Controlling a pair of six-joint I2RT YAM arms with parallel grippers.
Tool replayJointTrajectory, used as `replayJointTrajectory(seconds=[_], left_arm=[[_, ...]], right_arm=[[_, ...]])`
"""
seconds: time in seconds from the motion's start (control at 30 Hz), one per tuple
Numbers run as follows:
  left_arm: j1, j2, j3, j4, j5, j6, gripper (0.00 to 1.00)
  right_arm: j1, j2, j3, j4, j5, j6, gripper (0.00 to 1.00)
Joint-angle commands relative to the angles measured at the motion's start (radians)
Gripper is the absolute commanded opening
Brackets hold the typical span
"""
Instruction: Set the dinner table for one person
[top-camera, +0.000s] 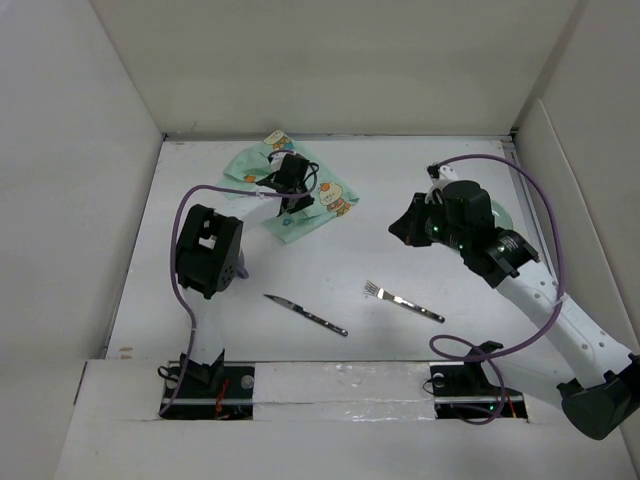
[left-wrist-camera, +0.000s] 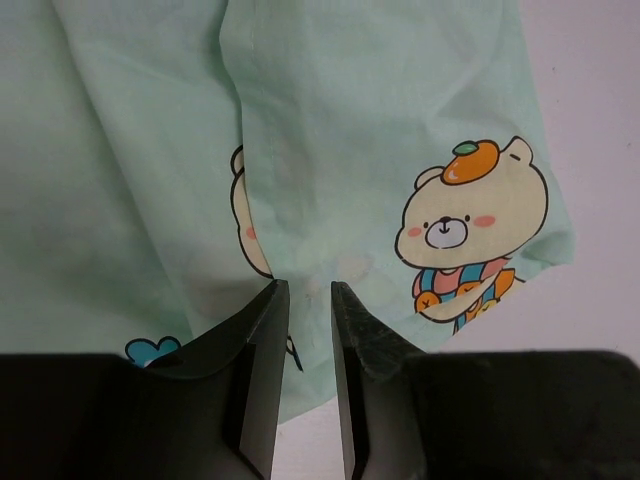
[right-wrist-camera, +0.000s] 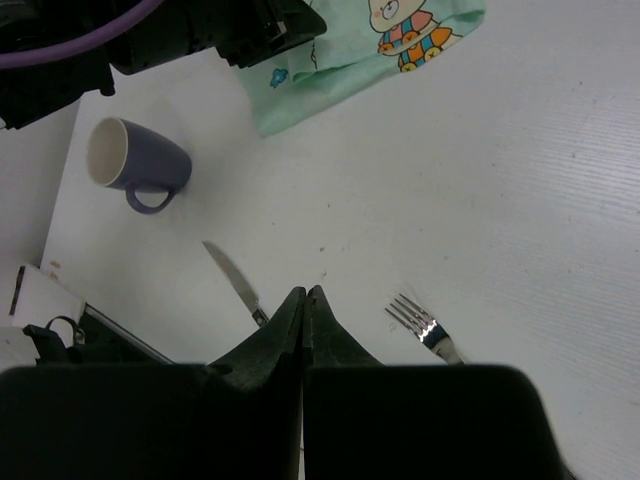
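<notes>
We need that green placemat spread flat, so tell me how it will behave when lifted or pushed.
The placemat is probably floppy cloth: it lies crumpled and folded over itself, so it would likely droop from one pinched point. It looks thin and light, so a push would probably bunch it rather than slide it across the dinner table.

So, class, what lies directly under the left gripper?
The mint-green placemat, folded over itself, lying on the white dinner table. Whatever lies beneath its folds is covered and cannot be seen.
</notes>
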Motion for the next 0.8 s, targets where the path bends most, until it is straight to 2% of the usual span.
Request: replayJointTrajectory(seconds=[0.0, 0.43, 0.63, 0.77], left_arm=[[0.0, -0.021, 0.005, -0.002, -0.026, -0.026, 0.22], [0.0, 0.011, -0.024, -0.002, -0.003, -0.045, 0.31], [-0.009, 0.019, -0.013, -0.049, -0.013, -0.039, 0.37], [-0.022, 0.027, -0.001, -0.076, -0.033, -0.045, 0.38]], right_arm=[[0.01, -0.013, -0.007, 0.002, 0.018, 0.006, 0.01], [0.01, 0.001, -0.012, 0.012, 0.015, 0.004, 0.04], [0.01, 0.0, -0.024, 0.015, 0.018, 0.006, 0.04], [0.01, 0.003, -0.024, 0.021, 0.015, 0.004, 0.04]])
